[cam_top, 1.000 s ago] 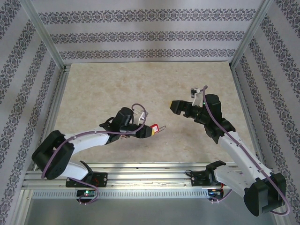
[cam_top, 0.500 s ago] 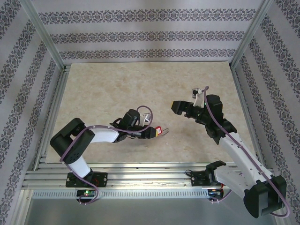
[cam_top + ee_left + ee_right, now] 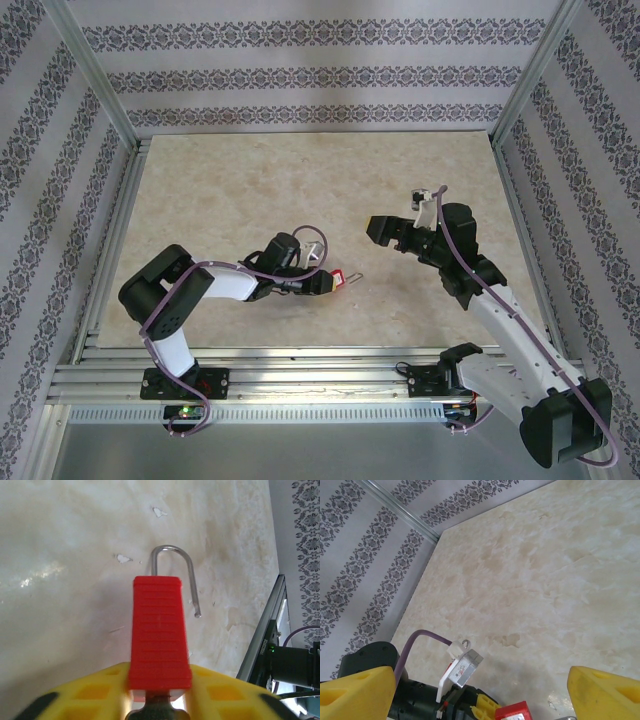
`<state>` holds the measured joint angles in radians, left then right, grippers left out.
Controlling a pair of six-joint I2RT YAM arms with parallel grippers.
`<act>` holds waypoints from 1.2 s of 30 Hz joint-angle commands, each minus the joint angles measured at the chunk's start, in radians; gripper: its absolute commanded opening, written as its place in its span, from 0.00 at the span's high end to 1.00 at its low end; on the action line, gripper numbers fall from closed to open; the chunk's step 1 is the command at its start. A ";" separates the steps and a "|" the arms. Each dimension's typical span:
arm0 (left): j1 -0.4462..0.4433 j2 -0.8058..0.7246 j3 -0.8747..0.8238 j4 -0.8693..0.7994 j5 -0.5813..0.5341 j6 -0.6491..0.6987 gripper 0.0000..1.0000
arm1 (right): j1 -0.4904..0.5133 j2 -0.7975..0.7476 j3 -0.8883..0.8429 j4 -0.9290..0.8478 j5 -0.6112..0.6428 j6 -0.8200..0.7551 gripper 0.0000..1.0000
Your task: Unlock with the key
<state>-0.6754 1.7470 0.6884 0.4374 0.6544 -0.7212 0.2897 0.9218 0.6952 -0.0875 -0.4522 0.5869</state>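
Seeing the red padlock (image 3: 160,630) low over the desk (image 3: 250,190), its base between my left fingers (image 3: 90,692), shackle open; whether they clamp it I cannot tell. My right fingers (image 3: 605,692) hang wide apart, empty.

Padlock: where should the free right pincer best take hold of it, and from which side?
Probably the red body just below the shackle, pinched across its narrow sides, coming down from above. It seems to be tilted just above the table, and the left pincer covers its other end, so only the shackle half is free.
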 commanded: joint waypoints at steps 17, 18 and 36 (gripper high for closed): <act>0.125 -0.240 -0.070 -0.111 -0.114 0.016 0.12 | -0.011 -0.028 -0.010 -0.022 -0.014 -0.006 0.11; 0.122 -0.265 -0.058 -0.138 -0.112 0.032 0.12 | -0.010 -0.029 -0.012 -0.037 -0.013 -0.007 0.11; -0.081 0.026 0.554 -1.099 -0.205 0.585 0.38 | -0.010 -0.236 -0.037 -0.403 0.068 -0.077 0.09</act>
<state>-0.7155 1.7298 1.1873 -0.4946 0.4847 -0.2356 0.2897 0.7067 0.6460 -0.4175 -0.4068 0.5381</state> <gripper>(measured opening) 0.625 0.909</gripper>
